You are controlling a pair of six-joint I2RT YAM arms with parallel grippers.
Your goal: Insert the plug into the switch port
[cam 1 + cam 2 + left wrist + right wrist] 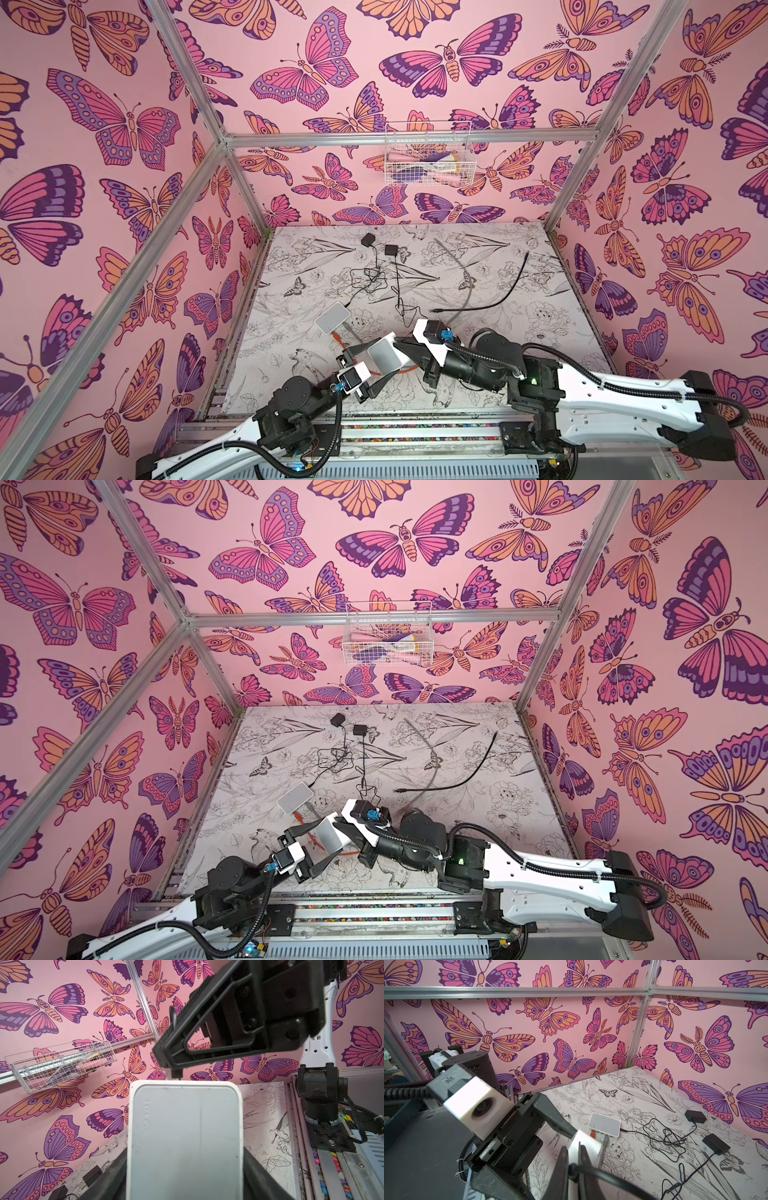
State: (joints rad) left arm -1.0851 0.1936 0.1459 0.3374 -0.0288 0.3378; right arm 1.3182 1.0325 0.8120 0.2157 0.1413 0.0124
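Note:
My left gripper (390, 354) holds a white switch (384, 353) by its two long sides, lifted off the table, as the left wrist view confirms (185, 1136). My right gripper (401, 341) is shut on a small black plug (572, 1167), whose black cable trails away. In the left wrist view the plug (177, 1073) meets the far edge of the switch. The port itself is hidden, so I cannot tell whether the plug is inside it. The right wrist view shows the right gripper (572, 1150) tight against the switch (583, 1142).
A second white switch (332, 318) lies on the table with an orange and a grey cable plugged in. Two black adapters (368, 240) (391, 250) with tangled thin leads lie behind it. A black cable (498, 291) and a grey cable (461, 274) lie to the right. A wire basket (428, 153) hangs on the back wall.

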